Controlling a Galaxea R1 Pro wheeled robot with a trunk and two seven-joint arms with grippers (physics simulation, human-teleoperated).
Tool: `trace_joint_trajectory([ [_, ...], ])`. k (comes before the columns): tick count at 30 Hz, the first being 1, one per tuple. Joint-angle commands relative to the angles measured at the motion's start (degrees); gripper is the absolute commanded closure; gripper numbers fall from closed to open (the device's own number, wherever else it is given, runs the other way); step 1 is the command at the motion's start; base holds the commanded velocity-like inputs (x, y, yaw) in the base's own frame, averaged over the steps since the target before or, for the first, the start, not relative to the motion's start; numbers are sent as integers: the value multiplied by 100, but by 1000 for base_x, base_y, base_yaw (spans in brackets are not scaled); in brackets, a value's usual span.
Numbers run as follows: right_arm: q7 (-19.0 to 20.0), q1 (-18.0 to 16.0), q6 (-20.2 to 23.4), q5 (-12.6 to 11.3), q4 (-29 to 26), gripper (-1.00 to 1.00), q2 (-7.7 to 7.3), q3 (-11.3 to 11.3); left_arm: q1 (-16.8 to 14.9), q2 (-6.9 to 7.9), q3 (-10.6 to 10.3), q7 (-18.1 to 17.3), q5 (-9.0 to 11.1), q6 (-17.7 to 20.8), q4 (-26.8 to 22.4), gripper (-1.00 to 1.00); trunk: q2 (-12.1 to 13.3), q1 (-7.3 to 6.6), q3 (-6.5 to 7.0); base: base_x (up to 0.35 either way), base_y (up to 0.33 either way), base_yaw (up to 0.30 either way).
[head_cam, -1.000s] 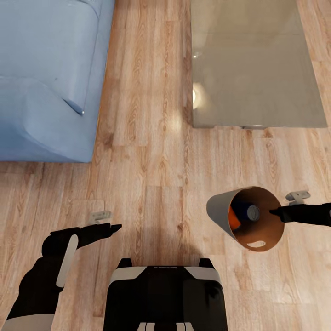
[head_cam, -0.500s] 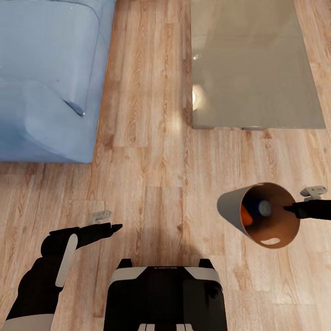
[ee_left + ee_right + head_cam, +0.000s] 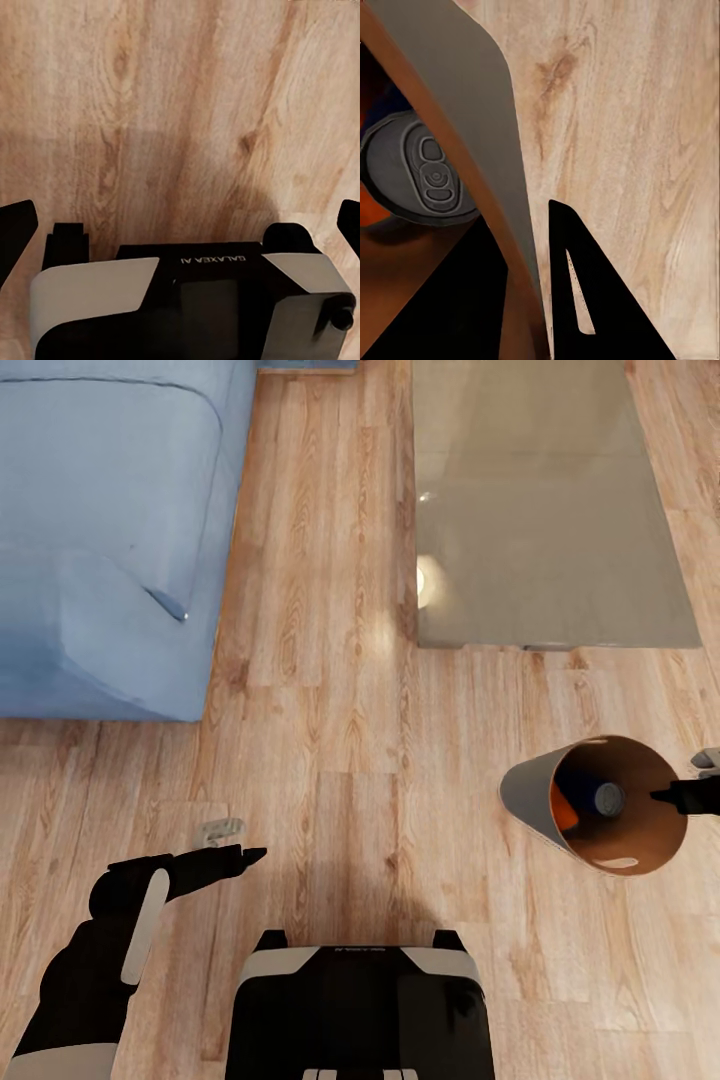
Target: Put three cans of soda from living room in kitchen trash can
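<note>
Two cans, at least: an orange one and a dark blue one with a silver top lie inside the bin, just ahead of the right gripper; a third cannot be made out.
Bin: held clear of the floor and tipped with its mouth towards the head camera; the cans rest against its lower wall, so the tilt looks shallow enough to keep them in.
Right gripper: in the right wrist view its fingers pinch the bin's rim, one inside and one outside the wall. Gripping the rim leaves the mouth free and lets one arm carry bin and cans together.
Left gripper: holds nothing, jaws spread wide at the edges of the left wrist view, hanging over bare floor in front of the robot's base; probably kept out of the way for driving.
Place: sofa far ahead of the left gripper, glass table ahead of the right one, so this is the living room, not yet the kitchen.
Cut off: the right arm runs out of the head view at its edge.
Hidden: the bin's bottom, and much of the orange can behind the blue one.
</note>
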Motion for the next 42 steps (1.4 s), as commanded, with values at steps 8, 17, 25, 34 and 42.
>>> trace_joint_trajectory([
  [8,33,-395,100,-195,488,100,-135,430,0,-3,0,8,-1,-9,0,-100,0,0,75,0,0,0],
  [17,33,-704,100,-189,1112,100,-122,568,0,-3,2,11,-1,-12,3,-100,0,0,158,0,0,0],
  [25,33,-1119,100,12,1816,100,-73,928,0,-3,0,19,-1,-35,9,-100,0,0,232,0,0,0],
  [34,33,-1974,100,1474,3190,100,933,1290,0,-3,1,20,-1,-44,9,-100,0,0,299,0,0,0],
  [42,29,-2807,100,2075,4295,100,1380,1309,0,-3,0,22,-1,-47,9,-100,0,0,359,0,0,0],
])
